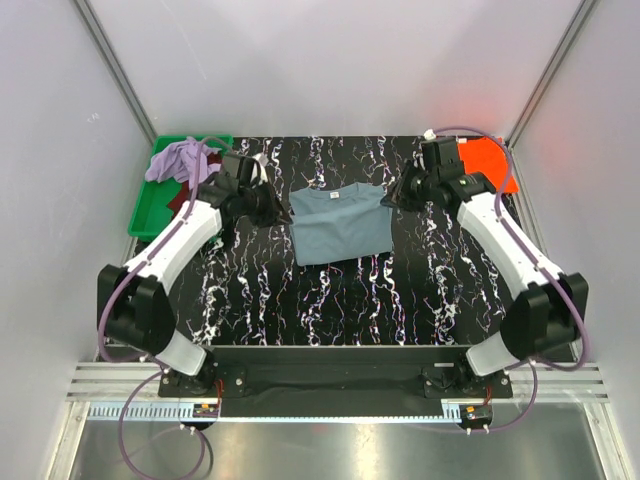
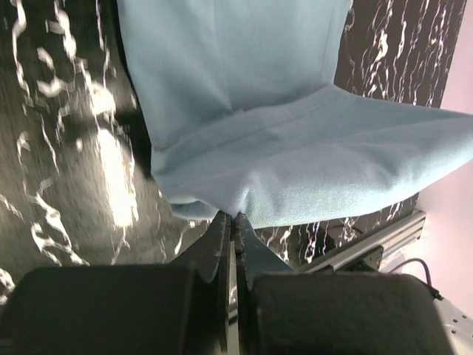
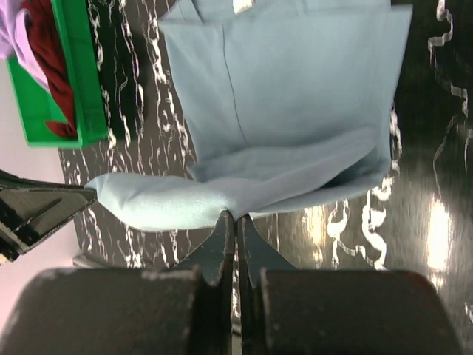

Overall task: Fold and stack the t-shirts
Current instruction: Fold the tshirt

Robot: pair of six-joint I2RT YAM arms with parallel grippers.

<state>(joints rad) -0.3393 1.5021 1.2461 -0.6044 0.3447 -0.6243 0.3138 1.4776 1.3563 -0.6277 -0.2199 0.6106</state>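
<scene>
Dusty blue-grey soft t-shirt [image 1: 340, 225] lies mid-table on the black white-veined tabletop [image 1: 300, 300], its near corners lifted and clamped by the left gripper [image 1: 270, 205] and right gripper [image 1: 397, 193], probably so both can carry one even fold.

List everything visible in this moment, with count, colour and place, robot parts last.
dusty blue-grey cloth t-shirt: one, blue-grey, partly folded, table centre
bright orange cloth t-shirt: one, orange, far right corner
lavender cloth shirt: one, lavender, crumpled in tray
dark maroon cloth shirt: one, maroon, in tray beside the lavender
green plastic tray: one, green, far left
black white-veined table: one, under everything
left gripper: one, black, shut on blue-grey shirt's left edge
right gripper: one, black, shut on its right edge
</scene>
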